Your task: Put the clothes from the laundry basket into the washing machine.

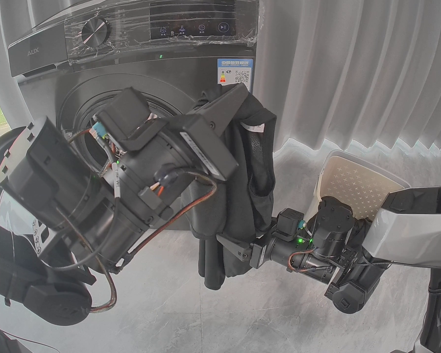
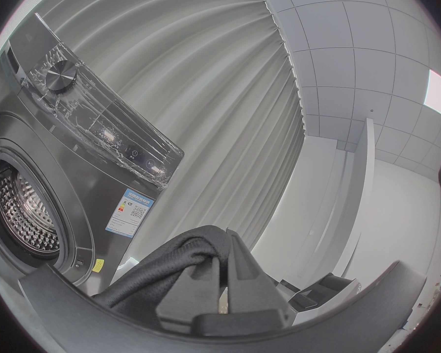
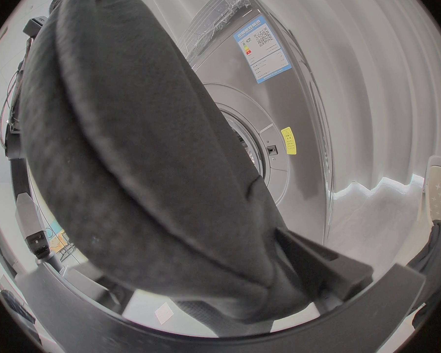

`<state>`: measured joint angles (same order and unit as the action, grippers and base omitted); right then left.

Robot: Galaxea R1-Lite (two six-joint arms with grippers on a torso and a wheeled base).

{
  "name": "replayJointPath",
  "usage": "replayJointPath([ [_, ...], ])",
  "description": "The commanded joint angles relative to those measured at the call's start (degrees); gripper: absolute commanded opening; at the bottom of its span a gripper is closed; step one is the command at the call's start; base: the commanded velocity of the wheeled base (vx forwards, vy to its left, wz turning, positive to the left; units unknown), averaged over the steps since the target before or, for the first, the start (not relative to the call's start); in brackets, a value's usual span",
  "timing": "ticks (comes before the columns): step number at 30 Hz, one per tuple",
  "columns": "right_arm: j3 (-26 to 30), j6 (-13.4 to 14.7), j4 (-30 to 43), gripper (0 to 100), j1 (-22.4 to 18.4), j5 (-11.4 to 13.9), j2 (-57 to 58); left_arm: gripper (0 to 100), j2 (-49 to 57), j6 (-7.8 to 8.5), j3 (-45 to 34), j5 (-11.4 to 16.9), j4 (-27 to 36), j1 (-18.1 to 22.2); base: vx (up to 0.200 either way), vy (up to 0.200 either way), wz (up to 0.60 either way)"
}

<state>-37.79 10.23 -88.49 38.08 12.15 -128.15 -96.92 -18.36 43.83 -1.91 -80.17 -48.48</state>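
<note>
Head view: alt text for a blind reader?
A black garment hangs from the left gripper, shut on its top, before the open washing machine. The right gripper meets its lower folds, laundry basket behind it.

You have one black garment (image 1: 240, 182) off the floor, hanging in front of the washing machine (image 1: 132, 69), to the right of its porthole. Its top edge is pinched in the closed left end effector (image 2: 224, 243), and the cloth falls from there in loose, long folds. The right end effector (image 1: 230, 243) meets the garment's lower part.

The washing machine is a dark grey front-loader, upright, with clear film over its control panel. The porthole shows a perforated steel drum.

The laundry basket (image 1: 357, 182) is pale, with a cross-patterned wall. It stands on the floor to the machine's right, with dark cloth inside it.
</note>
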Motion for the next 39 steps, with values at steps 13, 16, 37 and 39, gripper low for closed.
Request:
replayJointPath([
  [13, 4.8, -0.2, -0.2, 0, 2.1, 0.2, 4.3, 0, -0.3, -0.19, 0.0, -0.2, 0.2, 3.0, 0.0, 0.0, 0.0],
  [16, 8.2, -0.3, -0.3, 0, 3.1, 0.5, 7.7, 0, -2.1, -0.27, -0.1, -0.3, 0.1, 5.0, 0.0, 0.0, 0.0],
  [37, 16.3, -0.6, -0.3, 0, 5.5, 3.1, 20.4, 0, -17.4, 0.17, -4.4, -0.7, -8.2, 9.0, 0.0, 0.0, 0.0],
  [39, 16.2, -0.6, -0.3, 0, 5.5, 3.1, 20.3, 0, -18.0, 0.17, -4.6, -0.7, -8.4, 8.9, 0.0, 0.0, 0.0],
])
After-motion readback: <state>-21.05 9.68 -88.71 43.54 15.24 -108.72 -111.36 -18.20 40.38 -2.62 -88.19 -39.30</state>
